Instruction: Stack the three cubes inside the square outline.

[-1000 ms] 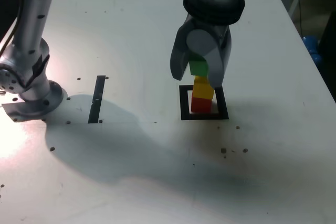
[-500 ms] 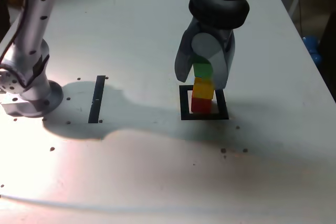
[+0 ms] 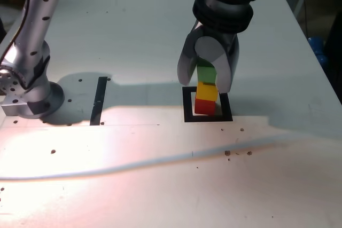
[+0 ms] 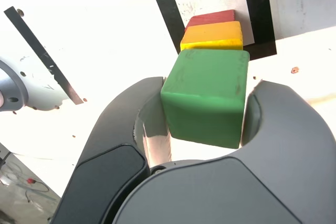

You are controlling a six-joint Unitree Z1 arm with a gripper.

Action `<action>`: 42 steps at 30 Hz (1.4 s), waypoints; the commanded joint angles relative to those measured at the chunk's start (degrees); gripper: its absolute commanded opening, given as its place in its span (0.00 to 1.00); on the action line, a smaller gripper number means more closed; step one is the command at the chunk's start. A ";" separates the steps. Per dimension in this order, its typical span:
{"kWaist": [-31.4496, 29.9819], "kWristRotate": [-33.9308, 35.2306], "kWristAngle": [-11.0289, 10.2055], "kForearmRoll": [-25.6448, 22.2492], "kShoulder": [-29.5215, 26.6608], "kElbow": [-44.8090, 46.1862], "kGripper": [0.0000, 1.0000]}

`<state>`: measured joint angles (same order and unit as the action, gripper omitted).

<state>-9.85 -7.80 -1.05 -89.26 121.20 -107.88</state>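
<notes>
Shifted slightly sideways since a second ago, the gripper (image 3: 207,76) clamps the green cube (image 3: 206,72) at centre frame. It sits about on yellow (image 3: 207,91) over red (image 3: 203,105) in the outline (image 3: 187,105); release likely comes next

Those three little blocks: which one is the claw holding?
The green cube, top of the stack, sits between the gripper's fingers. The yellow cube and the red cube lie below it, inside the square outline.

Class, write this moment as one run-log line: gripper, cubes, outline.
gripper: shut on green cube | green cube: over yellow cube, contact unclear | yellow cube: on red cube | red cube: inside square outline
</notes>
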 commanded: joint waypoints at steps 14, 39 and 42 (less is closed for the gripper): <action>0.36 0.73 -2.06 0.04 -4.33 2.23 1.00; 0.36 13.17 -2.49 13.62 -31.94 43.53 1.00; 0.36 14.02 -1.94 16.90 -33.90 48.88 1.00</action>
<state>-9.53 5.95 -3.17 -73.35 88.10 -61.76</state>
